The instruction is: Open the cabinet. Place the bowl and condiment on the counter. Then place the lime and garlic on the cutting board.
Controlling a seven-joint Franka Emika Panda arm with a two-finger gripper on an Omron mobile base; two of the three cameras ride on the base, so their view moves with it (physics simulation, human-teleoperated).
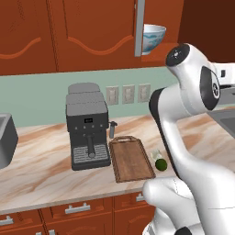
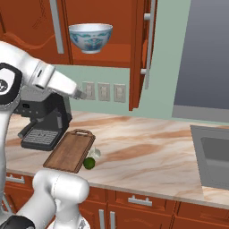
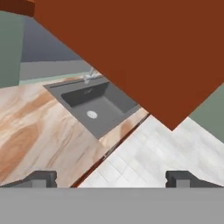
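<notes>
The cabinet [image 2: 103, 44] is smooth reddish-brown wood with silver metal handles. The bowl [image 2: 90, 37] looks glossy, like glazed ceramic. The tabletop [image 2: 147, 147] is polished veined marble; the cutting board [image 1: 131, 158] is dark matt wood.

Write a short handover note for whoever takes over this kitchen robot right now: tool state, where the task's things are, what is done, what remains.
Tool: open, holding nothing.
Reddish-brown wooden wall cabinet: right door open.
White-and-blue glossy bowl: on the cabinet shelf. Condiment bottle: I cannot see it.
Dark green lime and whitish garlic bulb: on the beige marbled counter, beside the dark brown wooden cutting board.
Done: cabinet opened.
Left: bowl and condiment to the counter, lime and garlic onto the board.
</notes>
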